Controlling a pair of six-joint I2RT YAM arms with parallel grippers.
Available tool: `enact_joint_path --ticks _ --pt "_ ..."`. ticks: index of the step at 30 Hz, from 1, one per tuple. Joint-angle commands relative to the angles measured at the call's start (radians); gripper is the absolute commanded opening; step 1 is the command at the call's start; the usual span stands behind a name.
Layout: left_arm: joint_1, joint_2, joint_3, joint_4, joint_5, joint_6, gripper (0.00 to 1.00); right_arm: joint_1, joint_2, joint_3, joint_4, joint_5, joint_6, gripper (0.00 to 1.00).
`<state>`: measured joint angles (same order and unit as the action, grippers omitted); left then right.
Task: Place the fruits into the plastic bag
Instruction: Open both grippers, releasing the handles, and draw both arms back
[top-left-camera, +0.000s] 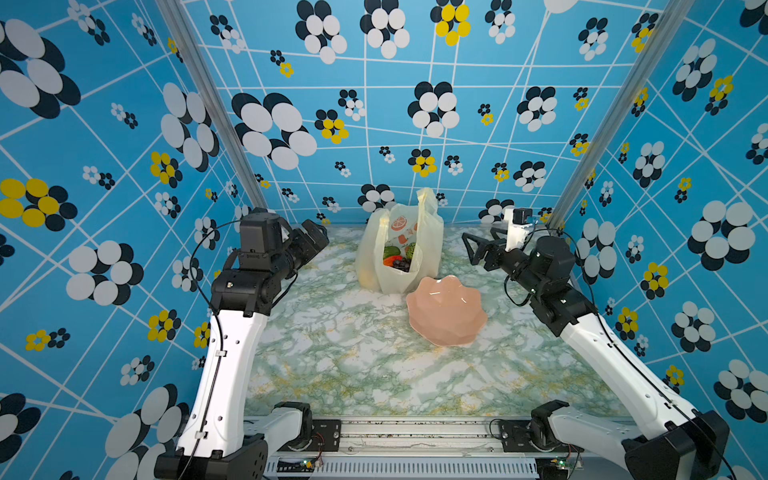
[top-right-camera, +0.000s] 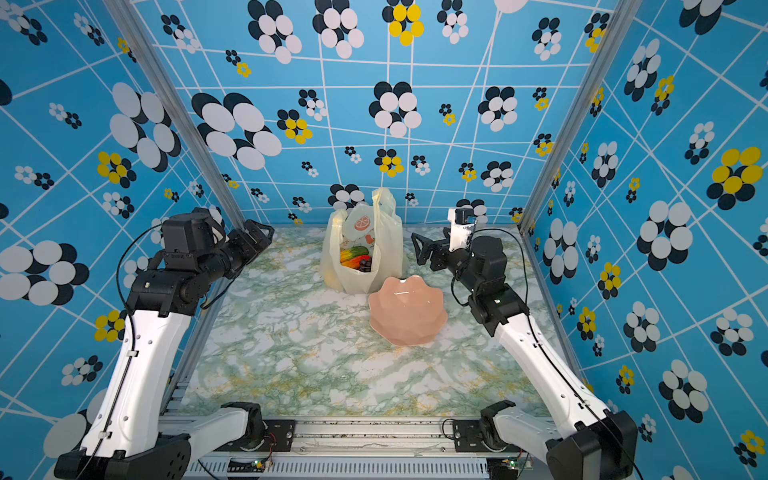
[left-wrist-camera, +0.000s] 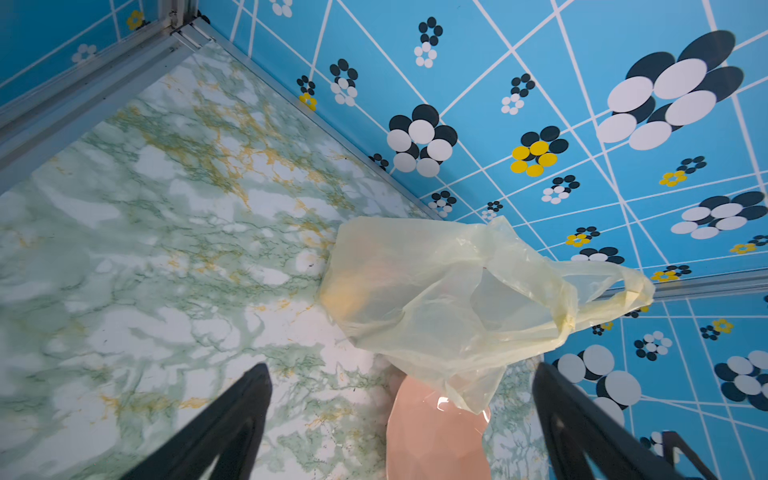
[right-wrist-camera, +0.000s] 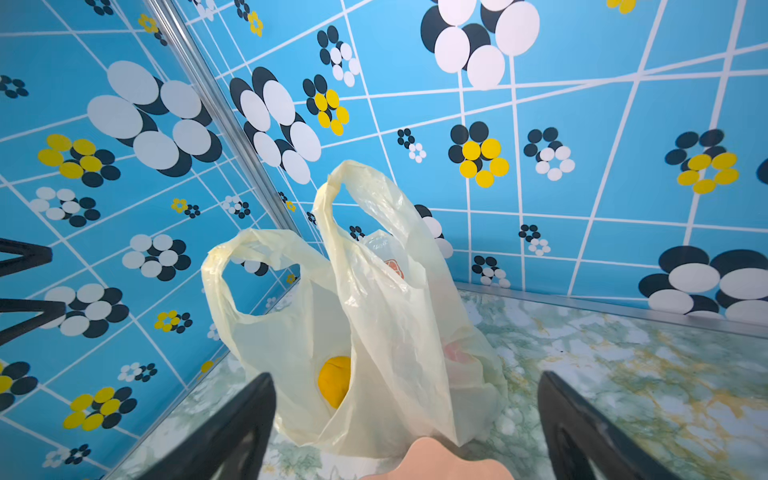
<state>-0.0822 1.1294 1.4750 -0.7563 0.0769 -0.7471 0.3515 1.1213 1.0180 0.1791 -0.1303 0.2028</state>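
The pale-yellow plastic bag (top-left-camera: 430, 245) (top-right-camera: 390, 249) stands upright near the back wall with its mouth open. Inside it lie the fruits (top-left-camera: 397, 258) (top-right-camera: 356, 255): green, orange-red and dark purple pieces show through the opening. In the right wrist view a yellow fruit (right-wrist-camera: 334, 380) shows inside the bag (right-wrist-camera: 395, 332). My left gripper (top-left-camera: 318, 239) (top-right-camera: 259, 232) (left-wrist-camera: 401, 370) hangs open and empty to the left of the bag (left-wrist-camera: 449, 303), well apart from it. To the bag's right, my right gripper (top-left-camera: 471, 249) (top-right-camera: 417, 249) (right-wrist-camera: 405, 377) is open and empty too.
A pink scalloped bowl (top-left-camera: 446, 311) (top-right-camera: 407, 311) (left-wrist-camera: 436, 440) (right-wrist-camera: 436, 461) sits empty just in front of the bag, touching its base. Blue flower-patterned walls close in the marble-patterned table (top-left-camera: 353, 353) on three sides.
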Motion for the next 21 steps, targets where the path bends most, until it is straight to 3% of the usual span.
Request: enact_joint_path --ticks 1,5,8,16,21 --pt "-0.039 -0.089 -0.112 0.134 -0.164 0.086 0.99 0.005 -0.078 -0.035 0.238 0.066 -0.119 0.99" --pt "-0.096 -0.247 -0.359 0.417 -0.314 0.176 0.99 0.005 -0.141 -0.091 0.195 0.146 -0.148 0.99" --pt "-0.112 -0.333 -0.512 0.564 -0.333 0.241 0.99 0.003 -0.193 -0.137 0.166 0.215 -0.188 0.99" --pt "-0.123 -0.436 -0.682 0.646 -0.328 0.367 0.99 -0.04 -0.344 -0.301 0.142 0.418 -0.185 0.99" --pt "-0.123 -0.498 -0.783 0.708 -0.331 0.458 0.99 -0.064 -0.403 -0.382 0.087 0.459 -0.15 0.99"
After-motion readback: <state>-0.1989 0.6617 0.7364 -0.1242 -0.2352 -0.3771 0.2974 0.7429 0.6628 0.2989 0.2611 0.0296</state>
